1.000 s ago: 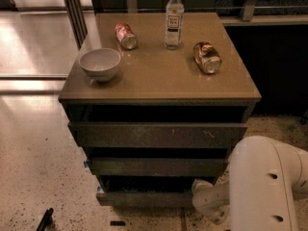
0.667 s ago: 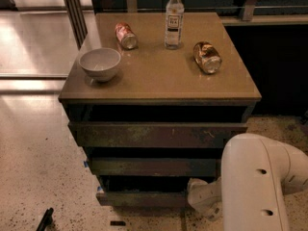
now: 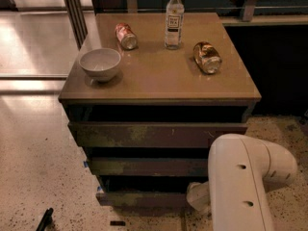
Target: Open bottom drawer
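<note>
You see the bottom drawer [image 3: 139, 198] with a dark, matt wooden front, worn and patchy. The gripper [image 3: 195, 197], smooth white plastic, is at its right end. The tabletop [image 3: 159, 76] looks smooth, slightly glossy; the bowl [image 3: 100, 64] glazed.

The hand [image 3: 196, 197] sits low at the right end of the bottom drawer [image 3: 139, 198], largely masked by the white arm [image 3: 240, 177], which runs off the near edge. That drawer's right end is hidden behind the arm. Label on the bottle [image 3: 173, 19] unreadable; dark object [image 3: 44, 220] near left, cropped, unidentified.
</note>
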